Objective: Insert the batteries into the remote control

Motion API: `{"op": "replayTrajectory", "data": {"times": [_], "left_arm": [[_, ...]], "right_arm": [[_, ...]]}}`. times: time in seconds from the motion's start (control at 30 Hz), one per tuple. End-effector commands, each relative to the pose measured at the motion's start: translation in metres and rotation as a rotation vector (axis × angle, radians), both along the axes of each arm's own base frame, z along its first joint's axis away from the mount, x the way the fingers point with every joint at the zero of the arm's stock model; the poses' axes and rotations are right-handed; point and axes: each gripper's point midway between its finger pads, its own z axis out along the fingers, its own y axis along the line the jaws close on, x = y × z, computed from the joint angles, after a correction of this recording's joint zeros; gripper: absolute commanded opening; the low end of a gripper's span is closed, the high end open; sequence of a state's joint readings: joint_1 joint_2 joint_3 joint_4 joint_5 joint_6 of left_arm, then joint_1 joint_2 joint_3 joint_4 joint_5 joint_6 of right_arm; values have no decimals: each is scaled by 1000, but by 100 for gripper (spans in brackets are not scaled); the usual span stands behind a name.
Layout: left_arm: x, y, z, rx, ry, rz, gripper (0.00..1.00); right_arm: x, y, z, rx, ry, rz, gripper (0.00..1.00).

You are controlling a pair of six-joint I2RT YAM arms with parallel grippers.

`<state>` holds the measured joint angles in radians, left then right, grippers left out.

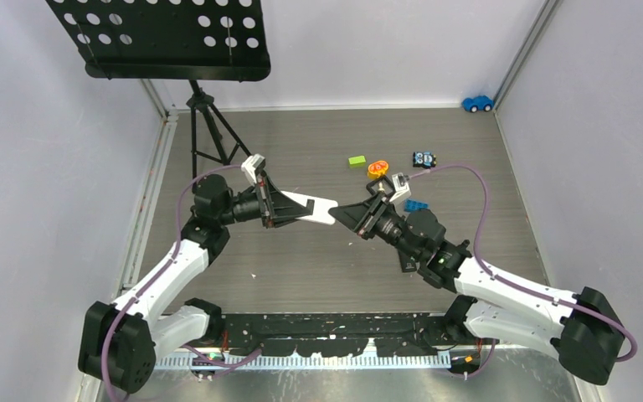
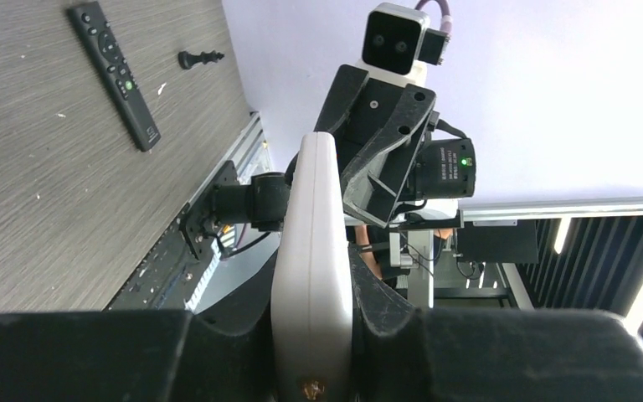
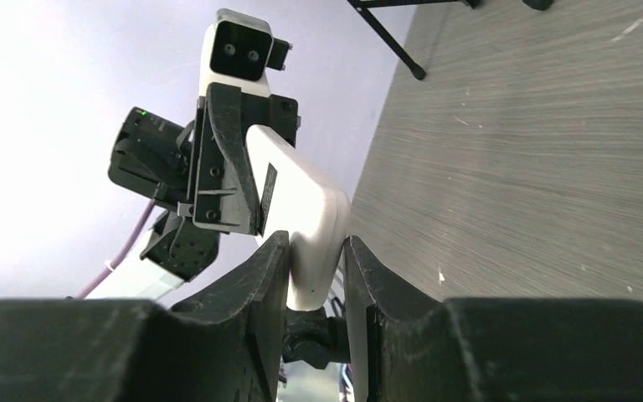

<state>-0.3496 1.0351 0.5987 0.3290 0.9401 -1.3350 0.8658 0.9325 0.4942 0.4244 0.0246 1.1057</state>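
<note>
A white remote control (image 1: 310,206) hangs above the table's middle, between both arms. My left gripper (image 1: 280,209) is shut on its left end; in the left wrist view the remote (image 2: 314,243) runs edge-on out from between the jaws of that gripper (image 2: 312,301). My right gripper (image 1: 343,216) is closing on the remote's right tip. In the right wrist view both fingers of this gripper (image 3: 314,268) stand on either side of the rounded end of the remote (image 3: 297,197). No batteries are in view.
A slim black remote (image 2: 114,75) and a black chess piece (image 2: 199,59) lie on the table. A green block (image 1: 357,161), an orange toy (image 1: 377,169), a blue brick (image 1: 416,205) and a small toy (image 1: 424,158) lie behind the right arm. A music stand (image 1: 167,38) stands at back left.
</note>
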Motion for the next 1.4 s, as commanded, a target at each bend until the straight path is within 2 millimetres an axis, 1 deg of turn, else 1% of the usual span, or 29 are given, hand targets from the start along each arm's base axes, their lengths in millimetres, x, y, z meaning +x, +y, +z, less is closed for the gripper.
{"op": "replayTrajectory", "data": {"times": [0.0, 0.1, 0.23, 0.33, 0.47, 0.5, 0.53, 0.63, 0.67, 0.7, 0.77, 0.9, 1.0, 1.07, 1.13, 1.2, 1.27, 1.33, 1.37], "left_arm": [[-24, -1, 53, -103, -165, -102, 0], [-34, -8, 53, -101, -196, -145, 0], [-43, -17, 46, -93, -205, -190, 0], [-42, -17, 42, -85, -207, -179, 0], [-39, -15, 38, -39, -234, -151, 0], [-38, -15, 37, -21, -242, -142, 0], [-37, -14, 35, -3, -248, -134, 0], [-33, -12, 32, 29, -261, -120, 0], [-30, -11, 31, 34, -261, -117, 0], [-29, -11, 30, 36, -264, -117, 0], [-26, -9, 26, 42, -268, -122, 0], [-30, -10, 28, 18, -308, -166, 0], [-36, -10, 35, -10, -339, -196, 0], [-40, -9, 41, -24, -368, -205, 0], [-44, -8, 46, -35, -390, -222, 0], [-48, -7, 50, -42, -408, -238, 0], [-52, -6, 51, -46, -420, -249, 0], [-55, -5, 51, -50, -425, -263, 0], [-56, -5, 51, -50, -425, -266, 0]], "right_arm": [[-5, 20, -5, 22, -9, 98, 33], [-8, 39, -2, 46, -19, 162, 30], [-12, 58, -1, 48, -38, 217, 25], [-12, 60, 0, 55, -55, 220, 24], [-15, 50, 2, 30, -89, 213, 25], [-16, 47, 4, 23, -98, 214, 27], [-17, 43, 6, 17, -111, 214, 32], [-22, 27, 16, 25, -167, 208, 59], [-25, 22, 20, 27, -191, 213, 67], [-29, 16, 24, 25, -219, 224, 72], [-38, 7, 32, 25, -277, 256, 79], [-60, -5, 45, 19, -380, 329, 83], [-70, -8, 46, -1, -415, 368, 83], [-70, -8, 43, -18, -412, 372, 81], [-66, -7, 39, -31, -401, 358, 76], [-62, -7, 38, -30, -399, 346, 66], [-60, -5, 44, -6, -417, 338, 57], [-56, -3, 48, 11, -426, 326, 51], [-54, -2, 50, 24, -431, 319, 49]]}}
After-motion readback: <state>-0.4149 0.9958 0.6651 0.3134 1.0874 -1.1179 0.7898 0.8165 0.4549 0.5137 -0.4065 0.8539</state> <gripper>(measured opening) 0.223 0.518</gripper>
